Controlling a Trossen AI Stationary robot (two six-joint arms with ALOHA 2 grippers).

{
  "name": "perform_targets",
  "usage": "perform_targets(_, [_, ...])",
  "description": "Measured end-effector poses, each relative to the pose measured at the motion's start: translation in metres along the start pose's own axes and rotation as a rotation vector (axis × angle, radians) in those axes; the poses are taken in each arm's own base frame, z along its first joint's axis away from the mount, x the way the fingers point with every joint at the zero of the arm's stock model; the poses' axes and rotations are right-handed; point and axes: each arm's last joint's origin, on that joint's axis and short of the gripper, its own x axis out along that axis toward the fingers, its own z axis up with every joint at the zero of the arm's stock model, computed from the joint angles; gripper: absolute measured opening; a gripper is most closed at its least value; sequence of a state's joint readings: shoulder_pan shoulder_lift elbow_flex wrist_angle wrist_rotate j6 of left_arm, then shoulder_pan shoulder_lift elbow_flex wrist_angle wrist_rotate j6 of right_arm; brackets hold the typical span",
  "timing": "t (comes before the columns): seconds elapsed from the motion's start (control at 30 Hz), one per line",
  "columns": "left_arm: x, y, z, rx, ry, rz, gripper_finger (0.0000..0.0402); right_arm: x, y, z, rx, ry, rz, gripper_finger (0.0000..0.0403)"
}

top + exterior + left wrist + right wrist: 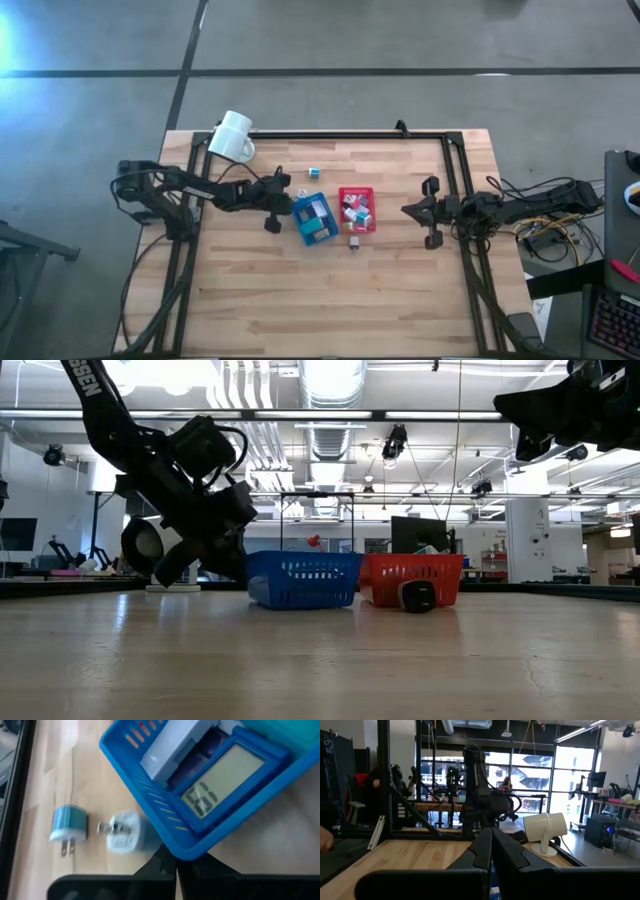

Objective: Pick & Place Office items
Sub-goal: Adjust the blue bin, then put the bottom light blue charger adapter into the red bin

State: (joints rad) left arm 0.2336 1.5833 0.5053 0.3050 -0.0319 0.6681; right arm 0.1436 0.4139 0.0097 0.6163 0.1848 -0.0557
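The blue tray (pixel 298 222) and the red tray (pixel 341 212) stand side by side at mid-table, each holding small office items. In the left wrist view the blue tray (pixel 150 795) holds a white block (pixel 175 742) and a blue item with a grey display (pixel 222 780). A blue plug block (pixel 69 826) and a white plug block (pixel 125 832) lie on the wood beside it. A teal item (pixel 314 173) lies farther back, and a small dark item (pixel 354 241) lies in front of the red tray. My left gripper (pixel 291 205) is shut at the blue tray's left side. My right gripper (pixel 406 210) is shut and raised, right of the red tray. My left gripper (pixel 172 862) has its shut fingertips right at the blue tray's corner rim (pixel 187 851), coming angled down from the table's left. I cannot tell whether they touch the rim. The tray rests flat on the table.
A large white cylinder stands on a round base near the far left corner, also seen in the right wrist view. A black frame (pixel 350 134) runs along the far edge and both sides. Bare wood fills the near half of the table.
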Motion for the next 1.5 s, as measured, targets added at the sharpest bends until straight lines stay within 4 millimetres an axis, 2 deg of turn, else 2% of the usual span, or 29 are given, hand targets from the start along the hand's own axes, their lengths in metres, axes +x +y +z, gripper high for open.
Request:
perform_targets(0.27, [-0.001, -0.015, 0.022, -0.008, -0.09, -0.098, 0.0005, 0.0, 0.0, -0.001, 0.027, 0.006, 0.0, 0.0008])
perform_targets(0.5, [-0.002, -0.022, 0.027, 0.001, -0.08, -0.081, 0.0002, 0.0, 0.0, -0.001, 0.043, 0.007, 0.0, 0.0008])
perform_targets(0.67, [-0.002, -0.015, 0.023, -0.029, -0.027, 0.01, 0.0004, 0.0, 0.0, -0.001, 0.043, 0.006, 0.0, 0.0008])
perform_targets(1.17, [0.005, 0.022, 0.01, -0.109, -0.035, 0.088, 0.0002, 0.0, 0.0, 0.0, 0.037, 0.004, 0.0, 0.0008])
perform_targets(1.5, [0.003, 0.028, 0.011, -0.137, -0.049, 0.111, 0.0017, 0.0, 0.0, 0.0, 0.037, 0.005, 0.001, 0.0008])
